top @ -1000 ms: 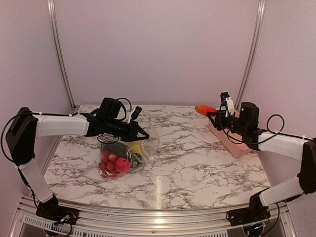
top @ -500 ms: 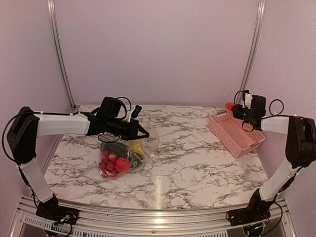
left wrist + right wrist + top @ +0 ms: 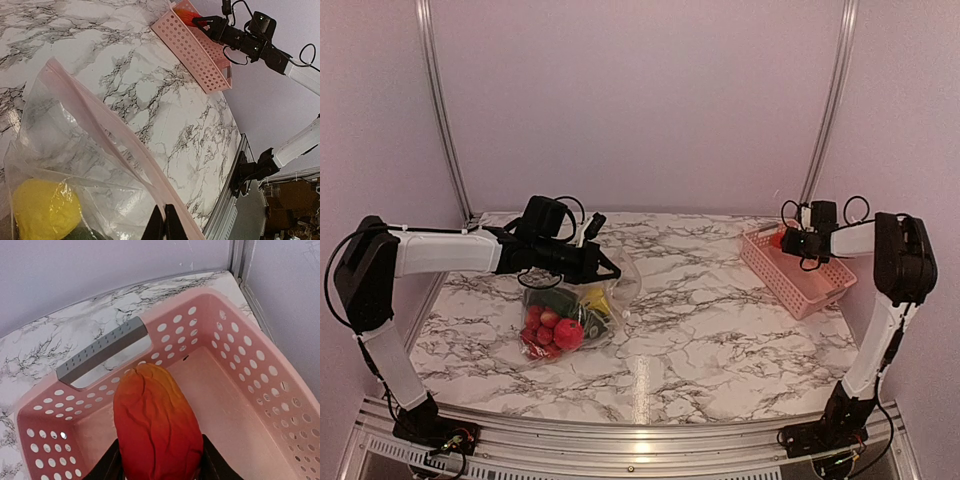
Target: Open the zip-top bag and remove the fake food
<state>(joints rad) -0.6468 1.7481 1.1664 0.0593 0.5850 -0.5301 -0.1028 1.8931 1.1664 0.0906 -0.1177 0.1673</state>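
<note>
The clear zip-top bag (image 3: 582, 300) lies on the marble table at centre left. It holds fake food: a red tomato (image 3: 567, 333), strawberries (image 3: 534, 326), a dark green cucumber (image 3: 556, 300) and a yellow pepper (image 3: 596, 298). My left gripper (image 3: 611, 272) is shut on the bag's pink zip rim (image 3: 125, 150), its fingertips pinched together in the left wrist view (image 3: 164, 220). My right gripper (image 3: 783, 240) is shut on an orange-red fake food piece (image 3: 155, 425) and holds it just above the floor of the pink basket (image 3: 240, 355), near its far end.
The pink perforated basket (image 3: 808, 280) stands at the back right by the wall and a metal frame post (image 3: 825, 120). It has a grey handle (image 3: 102, 352). The table's front edge has a metal rail (image 3: 640, 440).
My right gripper has swung right and down from the basket's back left edge to over the basket's far end, carrying the orange-red piece. The left gripper and the bag have not moved.
</note>
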